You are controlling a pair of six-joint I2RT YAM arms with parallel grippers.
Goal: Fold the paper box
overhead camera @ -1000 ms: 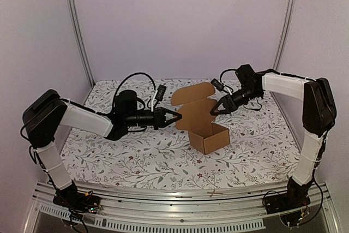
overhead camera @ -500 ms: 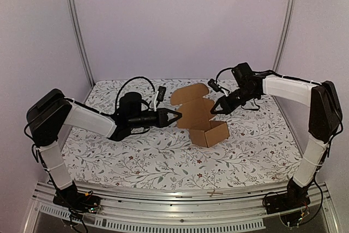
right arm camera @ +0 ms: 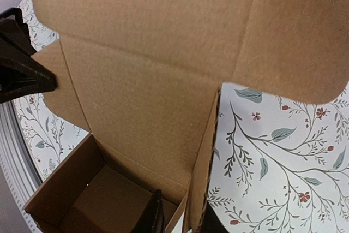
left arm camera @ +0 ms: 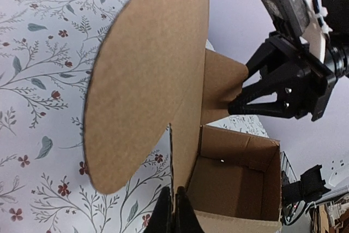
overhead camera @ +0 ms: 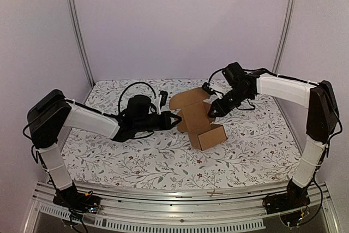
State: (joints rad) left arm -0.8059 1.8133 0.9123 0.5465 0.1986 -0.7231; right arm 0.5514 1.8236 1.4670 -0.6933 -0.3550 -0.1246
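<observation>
Boxes: one paper box [overhead camera: 206,135], brown cardboard, partly folded
Box position: on the bench [overhead camera: 163,159] about mid-way across, between the two pincers
Box form: one square tray open at the top, its base on the cloth; the lid panel rises behind the tray and leans toward the back wall
Flaps: one large rounded flap fills the left wrist view; the right wrist view shows one more rounded ear at the lid's top corner and one small side tab low on the left
Inside the tray: bare cardboard
Arms: two, left arm [overhead camera: 90,121] and right arm [overhead camera: 283,87], both reaching in toward the box from opposite sides
Left pincer [overhead camera: 176,118]: clenched on the thin lower edge of the rounded flap at the box's left side; in its own view the edge runs down between the two black fingers [left arm camera: 165,214]
Right pincer [overhead camera: 214,111]: at the box's right side near the lid's hinge line; both fingers above the tray, the lid's right side flap between them; cannot tell whether it squeezes the flap or merely straddles it
Bench cover: one white cloth printed with leafy sprigs and small red flowers
Surround: two metal posts at the back corners, plain pale walls
</observation>
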